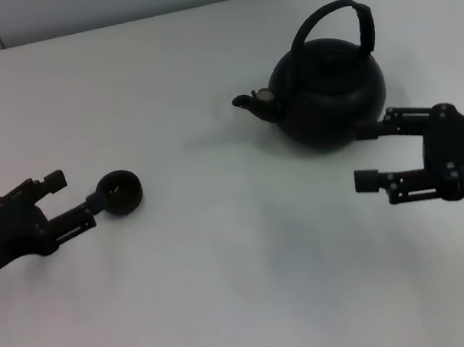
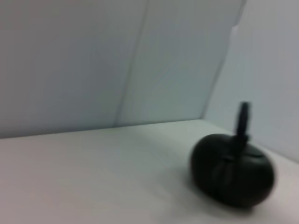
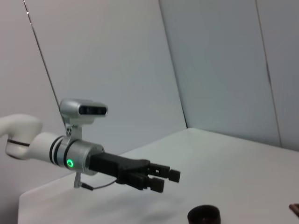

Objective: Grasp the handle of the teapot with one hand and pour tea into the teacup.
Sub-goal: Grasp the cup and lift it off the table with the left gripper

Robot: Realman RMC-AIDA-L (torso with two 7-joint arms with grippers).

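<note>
A: Where do we find the large round matte black teapot (image 1: 330, 92)?

B: We see it standing upright on the white table (image 1: 225, 251), toward the far right, its short spout (image 1: 254, 103) aimed at our left side. Its tall arched black handle (image 1: 334, 26) rises over the lid, untouched.

A: And the right gripper (image 1: 368, 155)?

B: We see it raised well above the table, just beside the teapot's near right flank. Its two fingers are spread wide with nothing between them; the farther finger (image 1: 380, 128) only overlaps the pot's body in the head view, held higher up and clear of it.

A: The tiny round black handleless teacup (image 1: 120, 192)?

B: It sits well apart from the teapot, on the left. The left gripper (image 1: 79, 194) is right at it, fingers parted; its nearer finger (image 1: 80, 219) is in the air above the cup's rim, the other stands clear, so we see no grip on it. The right wrist view shows the same gripper (image 3: 164, 179) just beyond the cup (image 3: 203, 215)
</note>
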